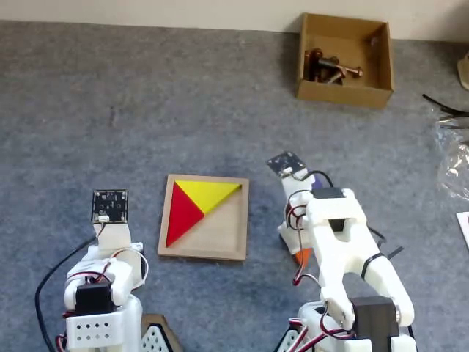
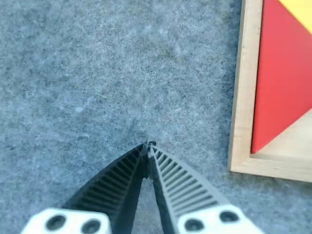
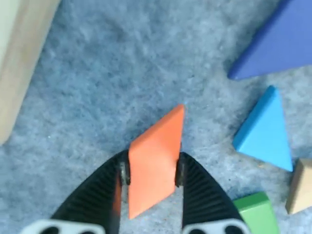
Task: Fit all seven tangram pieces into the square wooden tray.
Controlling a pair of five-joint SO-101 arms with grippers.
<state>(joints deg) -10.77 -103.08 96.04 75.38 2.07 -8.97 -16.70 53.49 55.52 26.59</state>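
The square wooden tray (image 1: 243,220) lies on the grey carpet between the two arms, with a red triangle (image 1: 181,213) and a yellow triangle (image 1: 207,193) in it. In the left wrist view its corner (image 2: 240,122) and the red triangle (image 2: 282,73) lie beside my left gripper (image 2: 147,145), which is shut on nothing over bare carpet. My right gripper (image 3: 152,173) is shut on an orange parallelogram (image 3: 155,161), seen in the high view as an orange bit (image 1: 302,257) under the right arm. A dark blue triangle (image 3: 278,44), a light blue triangle (image 3: 265,131), a green piece (image 3: 256,212) and a tan piece (image 3: 301,192) lie close by.
A cardboard box (image 1: 344,60) with metal parts stands at the far right. Cables and clear plastic (image 1: 454,147) lie at the right edge. Open carpet spreads across the far left.
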